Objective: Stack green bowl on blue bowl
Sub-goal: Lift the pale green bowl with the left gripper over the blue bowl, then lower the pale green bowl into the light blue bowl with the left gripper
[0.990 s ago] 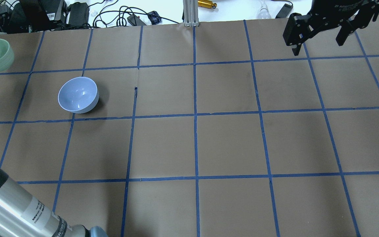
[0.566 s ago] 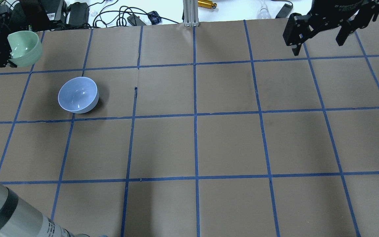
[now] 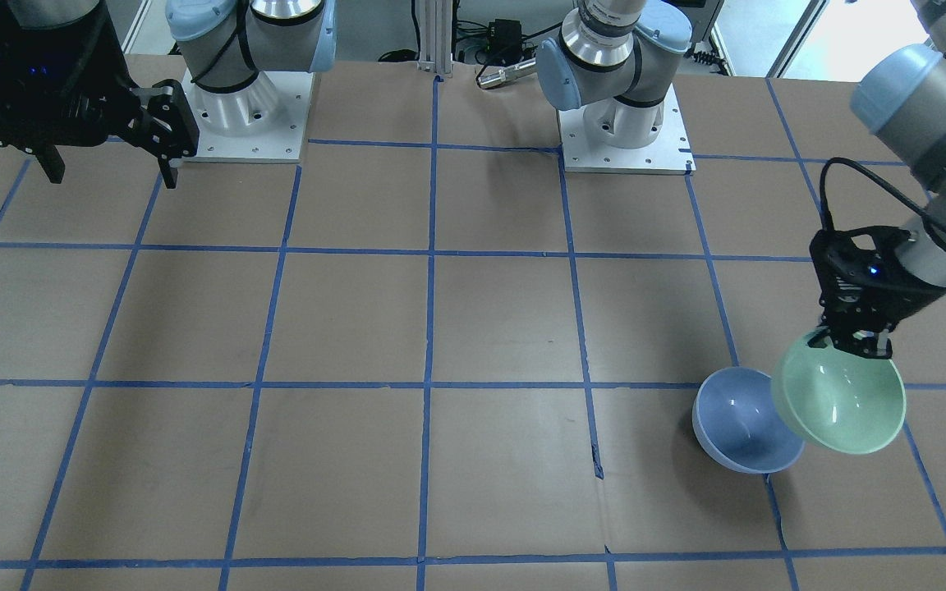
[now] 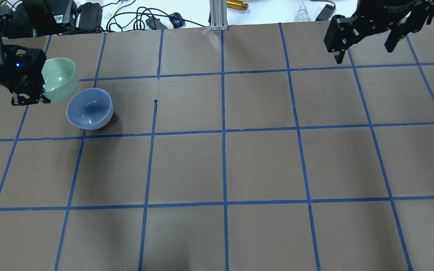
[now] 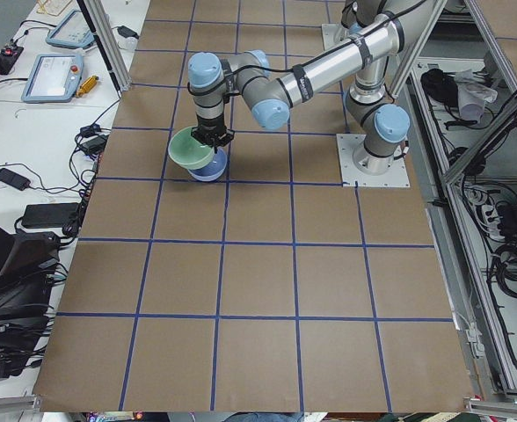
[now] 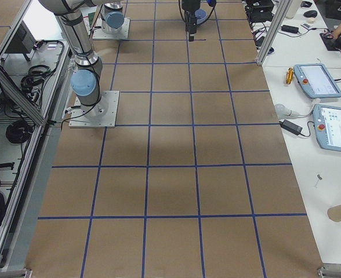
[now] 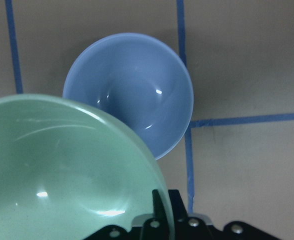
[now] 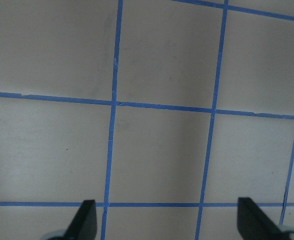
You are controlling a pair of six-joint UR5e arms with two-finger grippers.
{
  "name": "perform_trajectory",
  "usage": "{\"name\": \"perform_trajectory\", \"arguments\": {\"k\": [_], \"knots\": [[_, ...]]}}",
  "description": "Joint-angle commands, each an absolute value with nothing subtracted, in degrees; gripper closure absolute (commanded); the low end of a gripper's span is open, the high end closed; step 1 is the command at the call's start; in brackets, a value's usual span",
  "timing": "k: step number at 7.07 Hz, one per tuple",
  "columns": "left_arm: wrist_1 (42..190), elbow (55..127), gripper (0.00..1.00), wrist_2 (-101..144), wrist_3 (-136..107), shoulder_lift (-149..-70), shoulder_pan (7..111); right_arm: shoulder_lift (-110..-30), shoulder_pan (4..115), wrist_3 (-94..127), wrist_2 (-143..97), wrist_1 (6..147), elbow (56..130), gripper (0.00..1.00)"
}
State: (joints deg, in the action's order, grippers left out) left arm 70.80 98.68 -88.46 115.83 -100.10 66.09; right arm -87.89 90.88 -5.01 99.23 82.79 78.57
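The mint-green bowl hangs tilted in the air, held by its rim in my left gripper, which is shut on it. It also shows in the front view, the left wrist view and the left side view. The blue bowl sits upright on the brown table, just right of and below the green bowl; it shows too in the front view and the wrist view. My right gripper is open and empty, high over the far right of the table.
The table is brown paper with a blue tape grid. Cables and black boxes lie beyond its far edge. Two arm bases stand at the robot's side. Tablets lie on a side bench.
My left gripper has carried the green bowl from the far left edge rightward and nearer, to just beside the blue bowl. The right arm has not moved.
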Motion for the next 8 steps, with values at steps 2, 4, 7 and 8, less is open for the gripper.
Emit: {"name": "perform_trajectory", "arguments": {"k": [2,4,7,8], "knots": [[53.5,110.47,1.0,-88.07,112.59,-97.01,69.08,-87.89,90.88,-5.01,99.23,82.79,78.57,0.0],[53.43,111.09,1.0,-88.07,112.93,-97.29,69.0,-87.89,90.88,-5.01,99.23,82.79,78.57,0.0],[50.02,113.91,0.53,-88.07,112.94,-97.56,68.73,-87.89,90.88,-5.01,99.23,82.79,78.57,0.0],[50.01,113.56,0.24,-88.07,112.68,-97.73,68.73,-87.89,90.88,-5.01,99.23,82.79,78.57,0.0]]}}
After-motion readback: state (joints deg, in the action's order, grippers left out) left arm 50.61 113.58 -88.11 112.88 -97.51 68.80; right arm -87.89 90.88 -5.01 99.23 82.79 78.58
